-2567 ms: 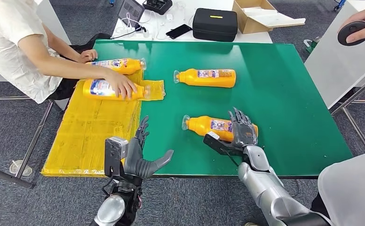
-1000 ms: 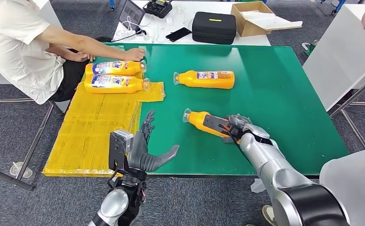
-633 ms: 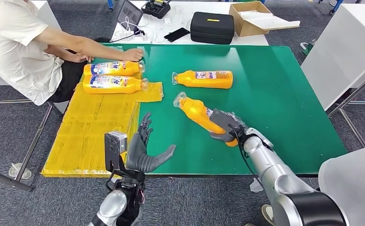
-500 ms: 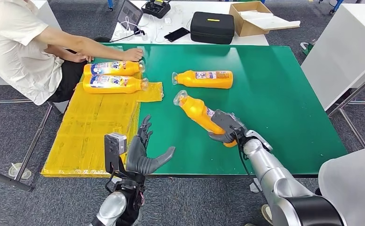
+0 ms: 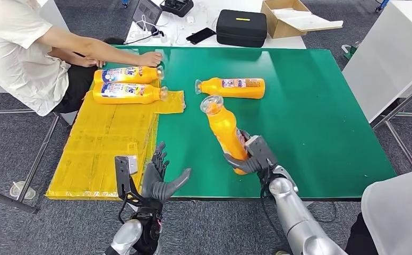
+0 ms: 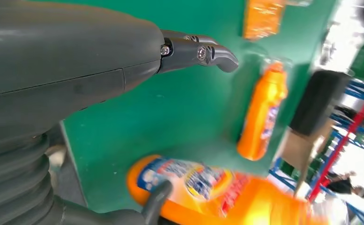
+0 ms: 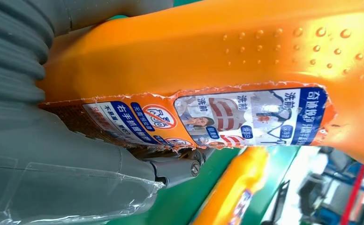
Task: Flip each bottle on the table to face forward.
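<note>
My right hand (image 5: 251, 157) grips an orange bottle (image 5: 224, 130) near its base and holds it tilted up off the green table (image 5: 320, 117), clear cap toward the far side. Up close, its back label (image 7: 208, 117) faces the right wrist camera. A second orange bottle (image 5: 231, 87) lies flat farther back, cap pointing left; the left wrist view shows it too (image 6: 262, 112). Two more bottles (image 5: 127, 93) lie side by side on the yellow mat (image 5: 103, 143). My left hand (image 5: 159, 178) hovers open at the table's near edge, holding nothing.
A seated person in a white shirt reaches a hand (image 5: 151, 57) to the far bottle at the mat's back left. Behind the table are a black case (image 5: 242, 26) and a cardboard box (image 5: 294, 16). Another person's clothing (image 5: 400, 218) shows at the near right.
My right hand closed on the near bottle, lifted it off the table and swung its cap end up and away. The person straightened two bottles on the mat's far edge. The left hand barely moved.
</note>
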